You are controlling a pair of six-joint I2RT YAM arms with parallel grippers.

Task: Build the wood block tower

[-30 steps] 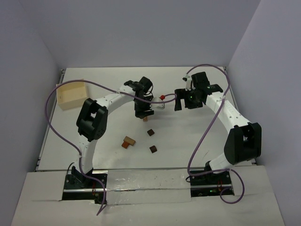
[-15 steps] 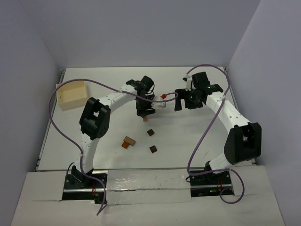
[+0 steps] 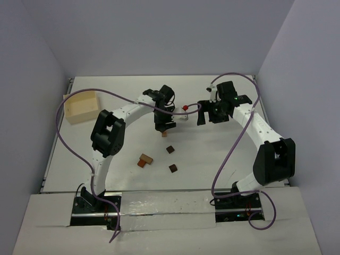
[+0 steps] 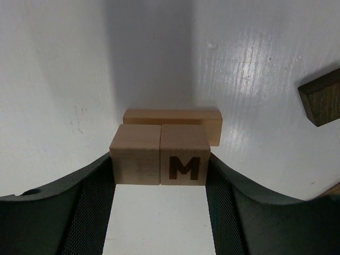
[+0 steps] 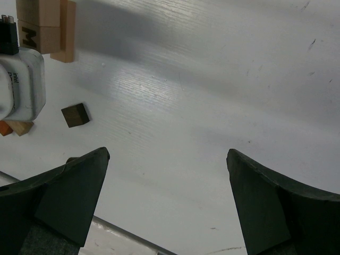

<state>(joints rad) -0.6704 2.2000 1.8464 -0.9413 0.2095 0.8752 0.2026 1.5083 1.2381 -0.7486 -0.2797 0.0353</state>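
My left gripper (image 4: 159,178) points down at the middle of the table (image 3: 164,127). It is shut on two light tan cubes side by side: a plain one (image 4: 135,155) and one marked M (image 4: 185,159). The longer tan piece (image 4: 172,118) lies right behind them; I cannot tell whether they touch it. All of these show at the top left of the right wrist view (image 5: 40,24). My right gripper (image 5: 167,154) is open and empty, to the right of them (image 3: 202,114). No standing tower is in view.
Loose blocks lie nearer the arms: two dark cubes (image 3: 170,149) (image 3: 173,168) and a tan and orange pair (image 3: 144,160). One dark cube also shows in the left wrist view (image 4: 321,96). A pale tan open box sits at the far left.
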